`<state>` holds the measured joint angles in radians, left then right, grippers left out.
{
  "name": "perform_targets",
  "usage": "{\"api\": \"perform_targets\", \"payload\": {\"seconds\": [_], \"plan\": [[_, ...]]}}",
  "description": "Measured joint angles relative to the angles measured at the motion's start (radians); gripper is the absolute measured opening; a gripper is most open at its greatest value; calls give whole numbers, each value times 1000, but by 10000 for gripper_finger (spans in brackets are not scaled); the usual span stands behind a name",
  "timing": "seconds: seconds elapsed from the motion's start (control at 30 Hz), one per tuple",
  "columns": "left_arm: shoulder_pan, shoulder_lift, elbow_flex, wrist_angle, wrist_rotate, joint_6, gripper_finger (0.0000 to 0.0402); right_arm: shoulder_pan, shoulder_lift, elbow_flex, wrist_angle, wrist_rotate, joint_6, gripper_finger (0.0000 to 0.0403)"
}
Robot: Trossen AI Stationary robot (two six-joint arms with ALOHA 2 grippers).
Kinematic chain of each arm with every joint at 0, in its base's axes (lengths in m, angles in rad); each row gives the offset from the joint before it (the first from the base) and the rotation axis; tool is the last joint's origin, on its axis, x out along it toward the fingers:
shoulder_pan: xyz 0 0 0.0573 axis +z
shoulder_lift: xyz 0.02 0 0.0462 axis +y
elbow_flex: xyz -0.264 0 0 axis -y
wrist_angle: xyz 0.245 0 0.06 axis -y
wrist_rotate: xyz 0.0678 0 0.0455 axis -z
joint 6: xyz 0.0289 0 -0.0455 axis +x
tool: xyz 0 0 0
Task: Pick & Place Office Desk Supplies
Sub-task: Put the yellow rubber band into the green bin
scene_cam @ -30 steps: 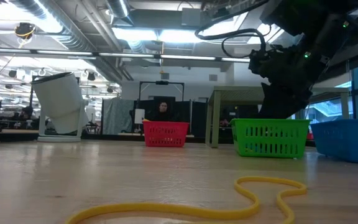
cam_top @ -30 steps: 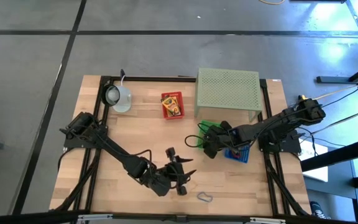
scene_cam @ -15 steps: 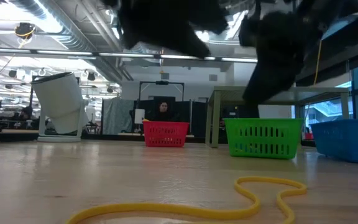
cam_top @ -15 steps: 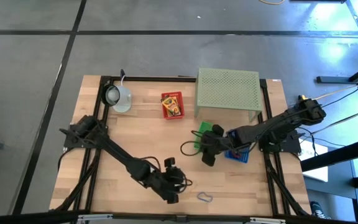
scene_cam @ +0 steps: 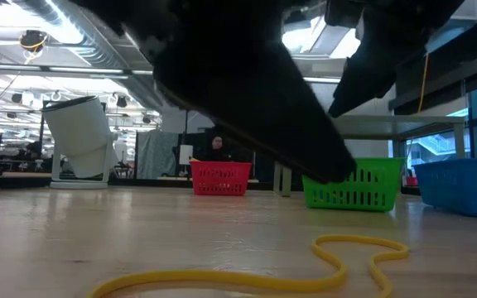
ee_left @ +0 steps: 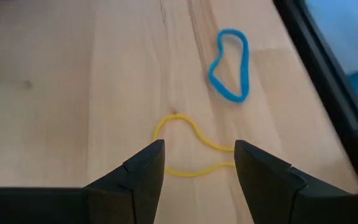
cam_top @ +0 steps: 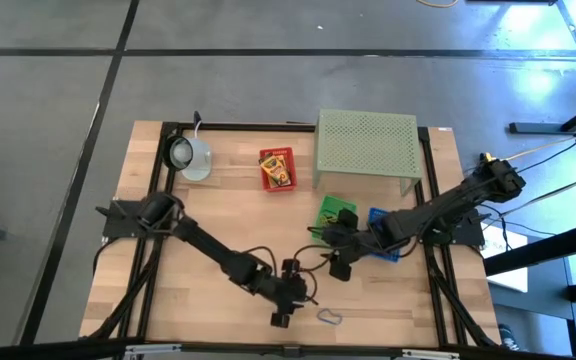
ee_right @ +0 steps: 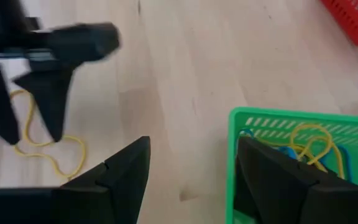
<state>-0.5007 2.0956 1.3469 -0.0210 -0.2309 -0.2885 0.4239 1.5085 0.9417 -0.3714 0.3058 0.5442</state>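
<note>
Above the yellow loop (ee_left: pixel 188 146), left tool (ee_left: pixel 194 177) hangs released, straddling it; the flat band could slip the fingers. Right tool (ee_right: pixel 191 168), released, waits near the green basket (ee_right: pixel 291 134).

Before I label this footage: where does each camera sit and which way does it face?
High: overhead, straight down; both arms, table.
Low: tabletop level, looking across; dark arm blurs above yellow rubber band.
Left wrist: down past open left gripper at that band, blue rubber band.
Right wrist: open right gripper above green basket.
Shared: yellow band, except high.
</note>
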Motion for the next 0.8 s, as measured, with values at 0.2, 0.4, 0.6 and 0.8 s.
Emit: {"api": "perform_targets", "payload": {"seconds": [0.2, 0.4, 0.6, 0.8], "plan": [[51, 0, 0, -20, 45, 83, 189, 32, 0, 0, -2, 0, 53, 244], [74, 51, -1, 36, 72, 85, 189, 79, 0, 0, -1, 0, 130, 244], [62, 88, 3, 24, -7, 76, 188, 140, 0, 0, 4, 61, 189, 244], [49, 94, 5, 1, -32, 152, 139, 189, 0, 0, 13, 98, 248, 244]]}}
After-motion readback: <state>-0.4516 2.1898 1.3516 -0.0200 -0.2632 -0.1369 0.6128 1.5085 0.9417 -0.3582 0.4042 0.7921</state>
